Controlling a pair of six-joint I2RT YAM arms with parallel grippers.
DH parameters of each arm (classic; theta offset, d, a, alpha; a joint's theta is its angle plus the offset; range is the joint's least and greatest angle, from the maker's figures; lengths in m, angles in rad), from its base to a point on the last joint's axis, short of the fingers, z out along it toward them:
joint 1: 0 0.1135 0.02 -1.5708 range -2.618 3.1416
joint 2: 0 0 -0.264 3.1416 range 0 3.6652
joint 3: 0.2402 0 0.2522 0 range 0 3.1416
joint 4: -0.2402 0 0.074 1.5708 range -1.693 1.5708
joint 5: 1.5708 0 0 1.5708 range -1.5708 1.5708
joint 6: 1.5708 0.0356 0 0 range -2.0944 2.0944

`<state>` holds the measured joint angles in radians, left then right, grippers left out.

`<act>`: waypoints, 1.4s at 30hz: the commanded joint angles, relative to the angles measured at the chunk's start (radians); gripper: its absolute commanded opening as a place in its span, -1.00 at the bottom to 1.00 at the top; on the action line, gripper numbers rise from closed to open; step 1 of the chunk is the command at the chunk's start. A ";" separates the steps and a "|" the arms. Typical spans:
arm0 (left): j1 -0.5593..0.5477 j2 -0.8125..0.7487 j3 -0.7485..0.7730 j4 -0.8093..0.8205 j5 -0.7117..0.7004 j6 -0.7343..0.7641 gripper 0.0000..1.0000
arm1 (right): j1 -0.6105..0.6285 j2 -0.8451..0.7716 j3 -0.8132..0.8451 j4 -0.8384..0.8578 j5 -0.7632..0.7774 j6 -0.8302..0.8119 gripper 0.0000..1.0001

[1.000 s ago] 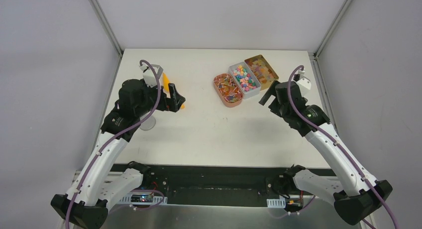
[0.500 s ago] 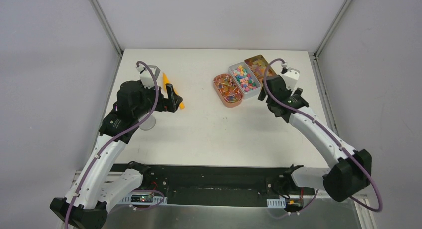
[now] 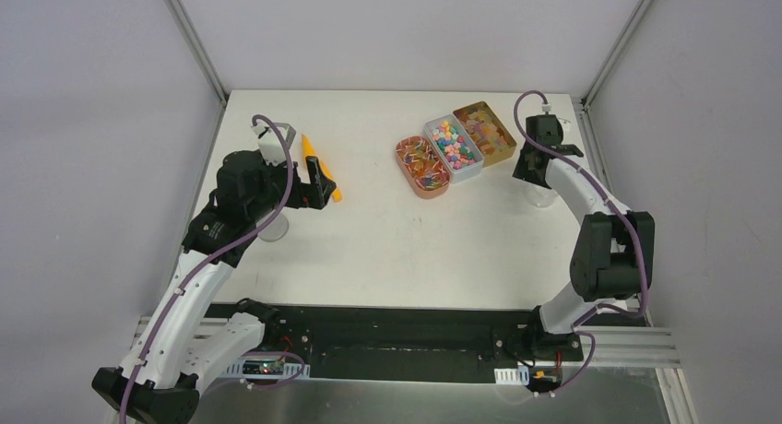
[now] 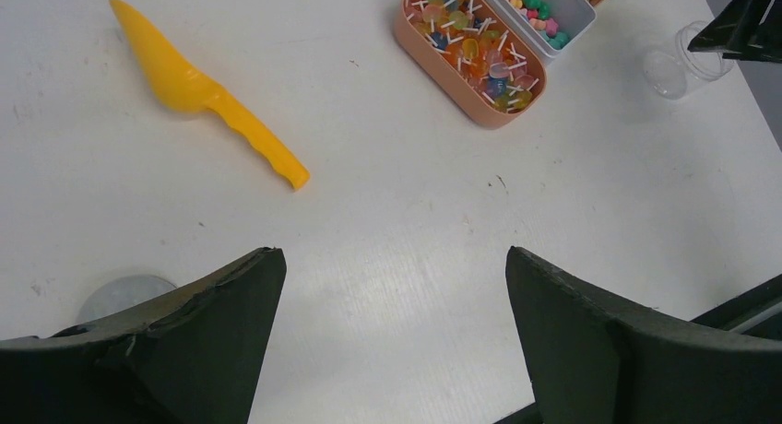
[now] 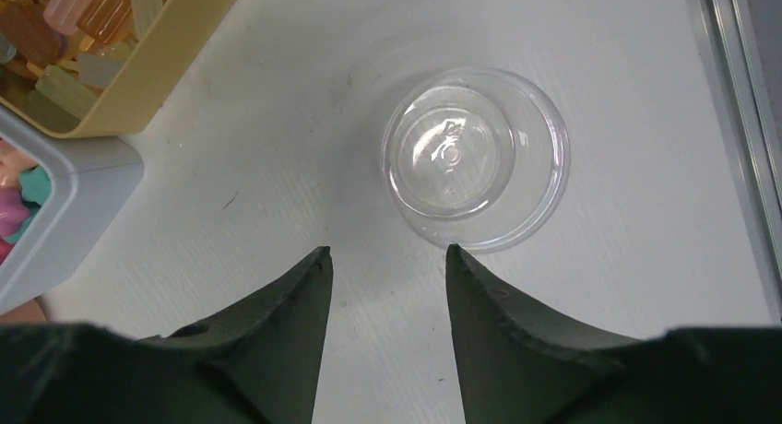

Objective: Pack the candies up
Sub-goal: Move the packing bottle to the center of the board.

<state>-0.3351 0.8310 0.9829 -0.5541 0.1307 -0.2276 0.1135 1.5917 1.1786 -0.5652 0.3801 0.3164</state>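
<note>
Top external view: at frame left, the left gripper [image 4: 392, 254] hung wide apart near the orange scoop [image 4: 189, 78]. Upper centre, the candies [image 3: 451, 142] filled the grey middle tray [image 5: 69, 217]. Right, the right gripper [image 5: 387, 251] stood narrowly apart, empty, beside a clear cup [image 5: 475, 157].

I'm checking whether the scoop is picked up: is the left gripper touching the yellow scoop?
Apart. The left wrist view shows the scoop lying on the table, bare surface between it and the open jaws of the left gripper.
</note>
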 commanded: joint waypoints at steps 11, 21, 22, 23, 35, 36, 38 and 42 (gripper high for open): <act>-0.010 -0.007 0.013 0.020 -0.023 0.004 0.86 | -0.094 0.133 0.121 0.030 -0.185 -0.106 0.05; -0.011 -0.002 0.011 0.017 -0.031 0.004 0.85 | -0.079 0.131 0.113 -0.006 -0.283 -0.179 -0.20; -0.010 -0.001 0.011 0.017 -0.034 0.003 0.86 | -0.070 0.126 0.108 -0.009 -0.298 -0.183 -0.24; -0.010 0.001 0.011 0.017 -0.040 0.003 0.85 | -0.059 0.123 0.106 -0.014 -0.312 -0.187 -0.25; -0.010 0.009 0.014 0.005 -0.059 0.004 0.82 | 0.249 0.105 0.091 -0.052 -0.370 -0.135 -0.51; -0.010 0.008 0.016 0.001 -0.064 0.005 0.82 | 0.292 0.111 0.094 -0.052 -0.370 -0.126 -0.52; -0.010 0.007 0.014 -0.002 -0.077 0.007 0.81 | 0.367 0.125 0.111 -0.050 -0.370 -0.108 -0.53; -0.010 0.003 0.012 -0.007 -0.110 0.010 0.81 | 0.483 0.156 0.165 -0.048 -0.404 -0.069 -0.54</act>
<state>-0.3351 0.8440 0.9829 -0.5610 0.0711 -0.2268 0.5114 1.7416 1.2633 -0.6220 0.0315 0.1905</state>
